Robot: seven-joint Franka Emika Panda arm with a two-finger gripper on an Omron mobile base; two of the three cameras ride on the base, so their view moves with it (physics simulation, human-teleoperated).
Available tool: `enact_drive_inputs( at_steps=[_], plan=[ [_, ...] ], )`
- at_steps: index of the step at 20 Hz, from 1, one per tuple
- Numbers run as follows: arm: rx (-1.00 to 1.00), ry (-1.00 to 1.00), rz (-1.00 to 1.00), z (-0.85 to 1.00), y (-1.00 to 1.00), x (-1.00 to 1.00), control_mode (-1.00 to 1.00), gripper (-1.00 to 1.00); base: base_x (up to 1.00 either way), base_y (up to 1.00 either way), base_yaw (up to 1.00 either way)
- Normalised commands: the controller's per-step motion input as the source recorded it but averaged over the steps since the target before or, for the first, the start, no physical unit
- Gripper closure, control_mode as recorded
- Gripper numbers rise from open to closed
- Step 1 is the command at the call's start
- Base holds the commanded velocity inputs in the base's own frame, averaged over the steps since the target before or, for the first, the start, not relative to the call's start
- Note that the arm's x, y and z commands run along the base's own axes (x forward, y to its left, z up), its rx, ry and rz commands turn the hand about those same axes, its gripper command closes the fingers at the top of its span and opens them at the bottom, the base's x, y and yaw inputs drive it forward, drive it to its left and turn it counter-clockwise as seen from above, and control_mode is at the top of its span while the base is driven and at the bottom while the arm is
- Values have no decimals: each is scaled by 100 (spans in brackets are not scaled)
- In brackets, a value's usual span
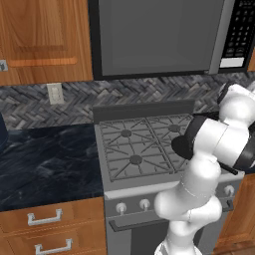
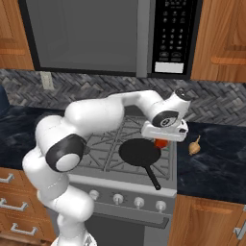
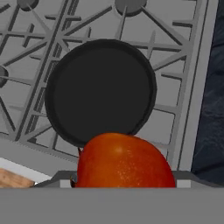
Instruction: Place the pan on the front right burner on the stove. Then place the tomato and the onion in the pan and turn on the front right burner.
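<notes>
The black pan [image 2: 138, 151] sits on the stove [image 2: 101, 144] over the front right burner, whose cap it hides; its handle points toward the stove's front edge. In the hand view the pan [image 3: 100, 92] lies empty on the grate. My gripper [image 2: 161, 141] hangs just above the pan's right rim, shut on the red tomato [image 2: 160, 142]. The tomato [image 3: 124, 162] sits large at the bottom of the hand view between the fingertips. The tan onion [image 2: 194, 146] rests on the dark counter right of the stove.
Silver knobs [image 2: 139, 202] line the stove's front panel. A grey microwave [image 2: 96, 33] hangs above. Dark marble counter [image 1: 45, 159] runs left of the stove [image 1: 134, 144], and my arm covers the stove's right side in the left base view.
</notes>
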Motion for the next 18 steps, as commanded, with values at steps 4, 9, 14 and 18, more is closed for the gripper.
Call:
enact_drive_inputs(
  at_steps=[4,9,14,18],
  plan=[
    [-5,2,0,0,66,0,-100,100,0,0,0],
    [-6,1,0,0,46,17,-100,100,0,0,0],
    [-2,5,0,-2,28,50,-100,100,0,0,0],
    [0,8,0,-10,13,34,-100,100,0,0,0]
  ],
)
